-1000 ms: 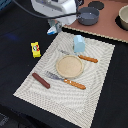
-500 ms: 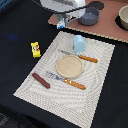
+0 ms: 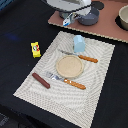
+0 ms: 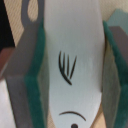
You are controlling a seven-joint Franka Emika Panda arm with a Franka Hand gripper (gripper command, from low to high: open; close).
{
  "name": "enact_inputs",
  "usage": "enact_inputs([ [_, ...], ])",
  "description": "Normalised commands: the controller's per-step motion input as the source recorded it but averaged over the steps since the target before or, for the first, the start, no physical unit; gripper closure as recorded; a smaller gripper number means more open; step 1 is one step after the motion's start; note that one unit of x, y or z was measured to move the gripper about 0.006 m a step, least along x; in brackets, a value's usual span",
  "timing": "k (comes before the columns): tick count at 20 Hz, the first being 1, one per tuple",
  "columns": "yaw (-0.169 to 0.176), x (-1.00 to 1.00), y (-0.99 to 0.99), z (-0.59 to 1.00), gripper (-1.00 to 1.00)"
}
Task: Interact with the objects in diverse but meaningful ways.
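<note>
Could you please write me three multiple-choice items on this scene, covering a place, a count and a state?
1. Where does the yellow box lie?
A. On the plate
B. Off the placemat, on the dark table
C. Against the sausage

2. How many orange-handled utensils lie on the placemat?
A. One
B. Two
C. Four

3. What is between the hand's pads?
A. Nothing
B. A pale object with black marks
C. The sausage

Answers:
1 B: the yellow box lies beyond the placemat's edge, towards the exterior view's left.
2 B: a fork and a knife flank the plate.
3 B: the wrist view shows the hand closed on the pale object, while the sausage lies on the placemat.
</note>
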Motion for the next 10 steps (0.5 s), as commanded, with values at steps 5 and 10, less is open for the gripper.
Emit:
enact_inputs([
  [5,0.000,0.64,0.74,0.35,1.00],
  [10,0.000,0.59,0.76,0.23,1.00],
])
